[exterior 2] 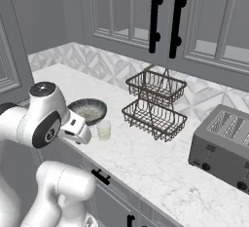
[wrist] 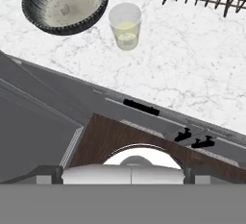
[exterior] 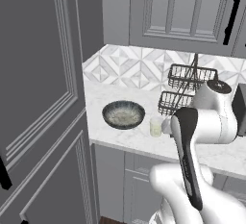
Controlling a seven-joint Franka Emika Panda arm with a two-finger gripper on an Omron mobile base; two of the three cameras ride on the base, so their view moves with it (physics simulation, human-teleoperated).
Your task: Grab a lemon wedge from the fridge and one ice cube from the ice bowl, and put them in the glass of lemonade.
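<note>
A white marble counter (exterior: pixel 120 136) ran beneath grey panelled cabinets, with a patterned tile backsplash (exterior: pixel 129 69) behind it. In the left base view, the ice bowl (exterior: pixel 123 114) sat on the counter near its left end, and the glass of lemonade (exterior: pixel 156 126) stood just beside it to the right, in front of a two-tier wire basket (exterior: pixel 185 88). The arm's white bulk covered the lower right.

From the right base view, the same bowl and glass stood close together left of the basket, with a toaster (exterior 2: pixel 224 145) well apart at the right.

The hand view looked down on bowl, glass and the counter's edge. The fingers themselves could not be made out, though they stood wide apart, holding nothing.
</note>
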